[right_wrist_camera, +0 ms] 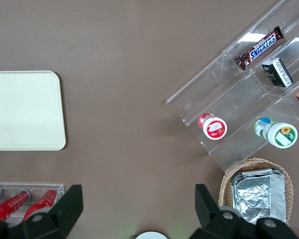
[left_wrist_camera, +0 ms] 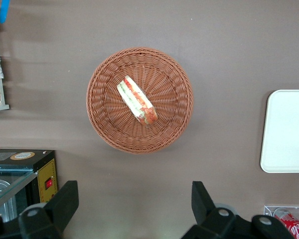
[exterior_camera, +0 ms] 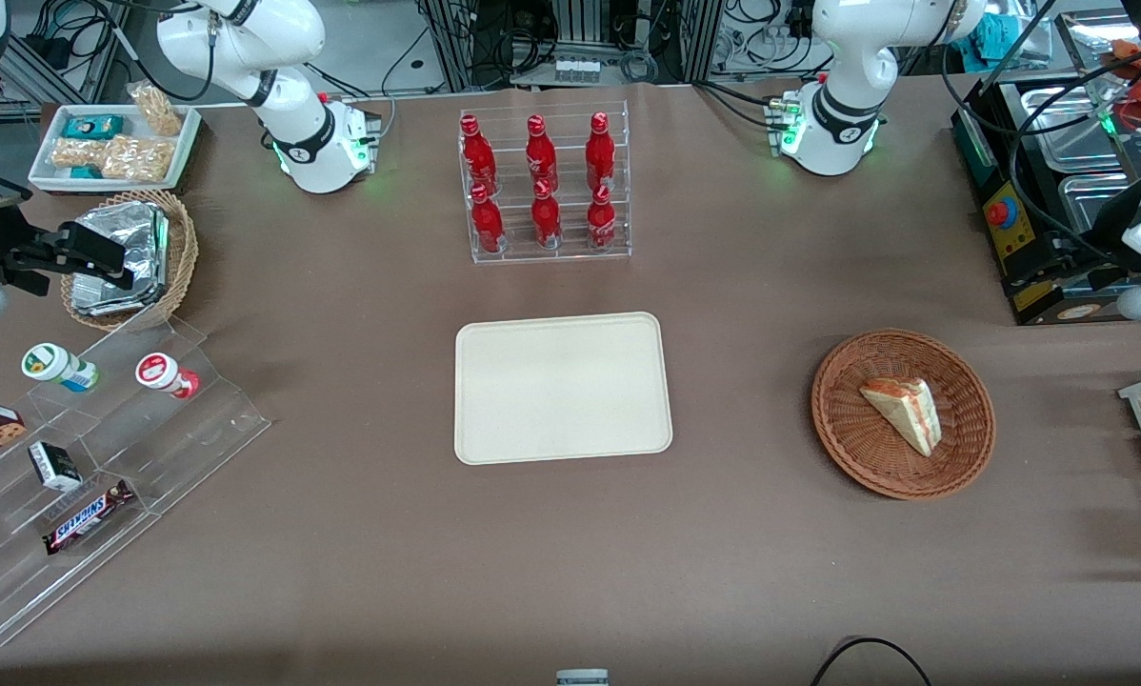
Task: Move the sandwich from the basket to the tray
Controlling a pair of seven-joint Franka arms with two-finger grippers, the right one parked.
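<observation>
A: Where is the sandwich [left_wrist_camera: 137, 100]?
B: In the basket [left_wrist_camera: 105, 79]; the tray [exterior_camera: 561, 455] is bare. The gripper [left_wrist_camera: 134, 204] hangs high, fingers apart, holding nothing.
A: Next?
B: I think descend and grasp it.

The left arm rises from its base at the table's far edge and reaches out over the table. Its gripper [left_wrist_camera: 134, 201] hangs high above the table, pointing straight down, fingers [left_wrist_camera: 65, 201] spread wide apart with nothing between them.
</observation>
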